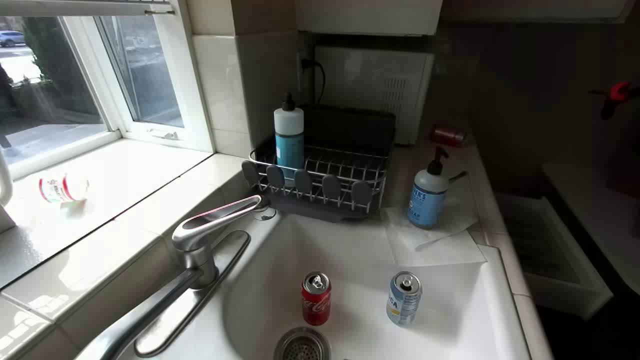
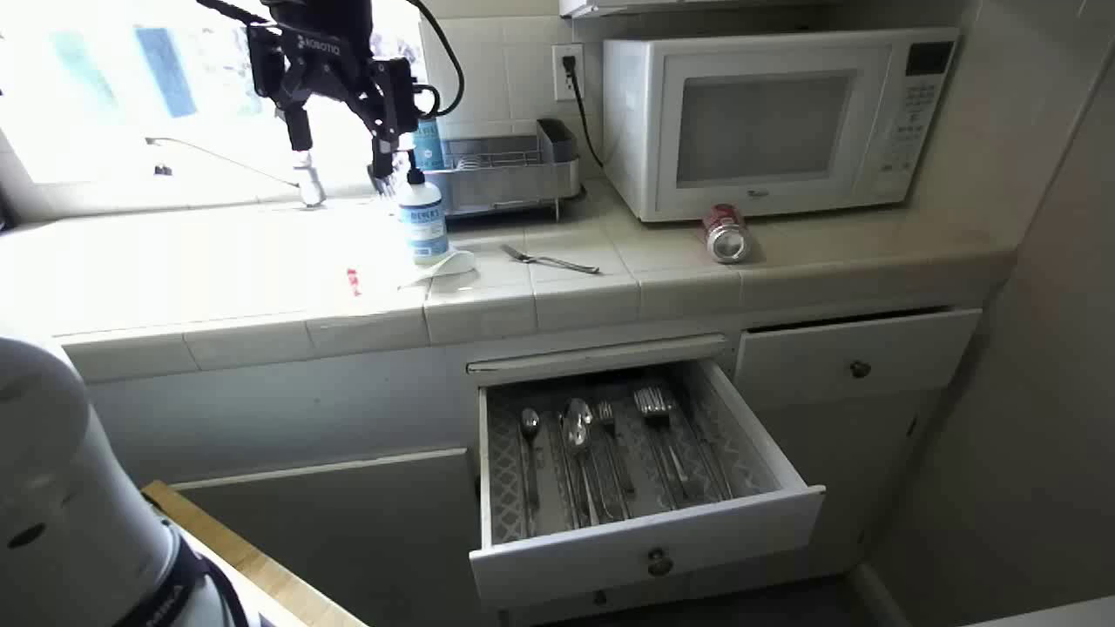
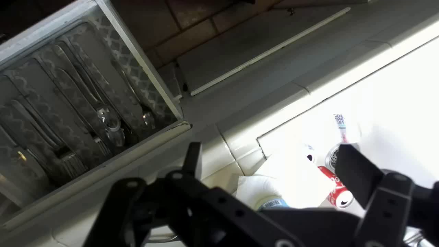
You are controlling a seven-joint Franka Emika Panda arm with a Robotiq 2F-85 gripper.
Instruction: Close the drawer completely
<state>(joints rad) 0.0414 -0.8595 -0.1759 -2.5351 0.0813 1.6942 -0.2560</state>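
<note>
The drawer (image 2: 571,557) stands pulled well out of the cabinet below the counter, with pale walls, a round knob and several spoons and forks inside. Its pale side wall shows in an exterior view (image 1: 575,295), and the wrist view shows its cutlery and rim (image 3: 135,51) at the upper left. My gripper (image 2: 341,146) is open and empty, high above the counter near the soap bottle, apart from the drawer. In the wrist view the fingers (image 3: 270,151) are spread wide with nothing between them. The gripper is out of view in the remaining exterior view.
A soap bottle (image 1: 427,197) stands on paper by the sink (image 1: 350,235), which holds a red can (image 1: 316,300) and a blue can (image 1: 404,300). A fork (image 2: 553,261), a lying can (image 2: 727,235), a dish rack (image 2: 505,187) and a microwave (image 2: 766,131) are on the counter.
</note>
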